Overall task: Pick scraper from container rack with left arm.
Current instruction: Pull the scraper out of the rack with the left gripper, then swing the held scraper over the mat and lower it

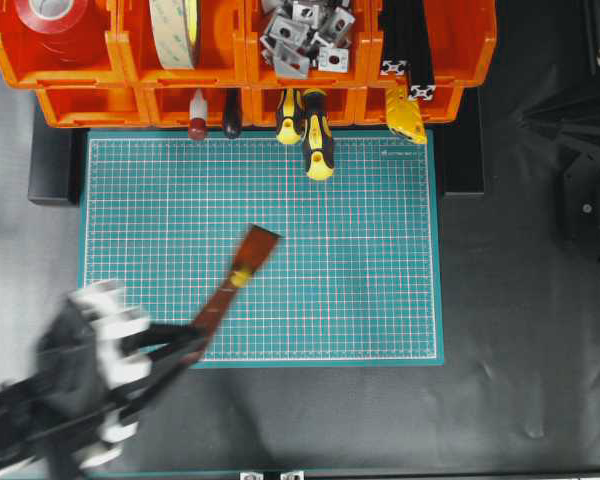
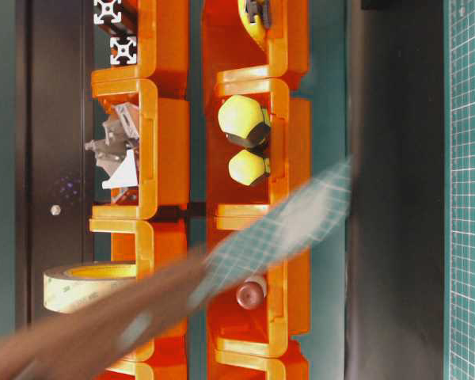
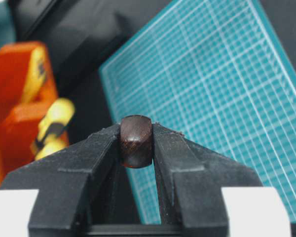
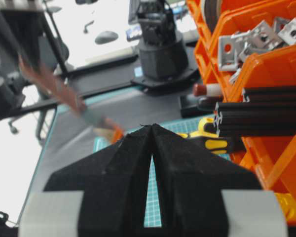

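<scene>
Motion blur smears the left gripper [image 1: 185,345] and most of the scraper [image 1: 238,280]. Reddish-brown handle pinched at its end, shiny blade raised over the green mat [image 1: 360,250], well apart from the orange rack [image 1: 80,105]. Right gripper [image 4: 152,129] pressed together.

Left arm [image 1: 40,410] comes in from the bottom-left corner of the overhead view, blurry, stretched low and pointing up and to the right. Its gripper [image 1: 185,345] has the jaws clamped on the handle end of the scraper [image 1: 242,272], with the blade sticking out past the tips. On the left wrist cam the two black fingers [image 3: 96,153] pinch the rounded wooden end from both sides. Right gripper [image 4: 152,129] shows at the upper right of the overhead view and on its own wrist cam, jaws closed tip to tip, holding nothing.
</scene>
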Tool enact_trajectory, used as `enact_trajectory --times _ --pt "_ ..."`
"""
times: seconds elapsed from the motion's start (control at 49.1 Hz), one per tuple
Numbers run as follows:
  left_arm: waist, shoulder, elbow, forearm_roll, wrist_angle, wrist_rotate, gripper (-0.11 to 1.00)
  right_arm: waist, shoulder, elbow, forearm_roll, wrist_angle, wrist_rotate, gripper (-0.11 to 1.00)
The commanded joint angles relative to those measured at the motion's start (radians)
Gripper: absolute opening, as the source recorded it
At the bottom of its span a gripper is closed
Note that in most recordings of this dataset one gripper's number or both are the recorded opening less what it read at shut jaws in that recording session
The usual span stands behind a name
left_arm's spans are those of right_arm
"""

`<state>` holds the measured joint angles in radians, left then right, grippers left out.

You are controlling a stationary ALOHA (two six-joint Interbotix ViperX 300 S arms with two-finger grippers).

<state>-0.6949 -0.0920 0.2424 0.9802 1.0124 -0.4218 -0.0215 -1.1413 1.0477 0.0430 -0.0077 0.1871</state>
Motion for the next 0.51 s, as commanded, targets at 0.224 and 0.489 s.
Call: enact_trajectory --times 0.224,0.489 --pt "0.247 0.049 0.084 0.006 -0.316 0.121 0.21 -0.017 -0.015 -0.029 0.002 0.012 0.015 -0.01" --pt "0.313 0.086 0.112 0.006 -0.314 0.190 0.21 -0.026 -0.034 -0.041 0.002 0.048 0.028 -0.01"
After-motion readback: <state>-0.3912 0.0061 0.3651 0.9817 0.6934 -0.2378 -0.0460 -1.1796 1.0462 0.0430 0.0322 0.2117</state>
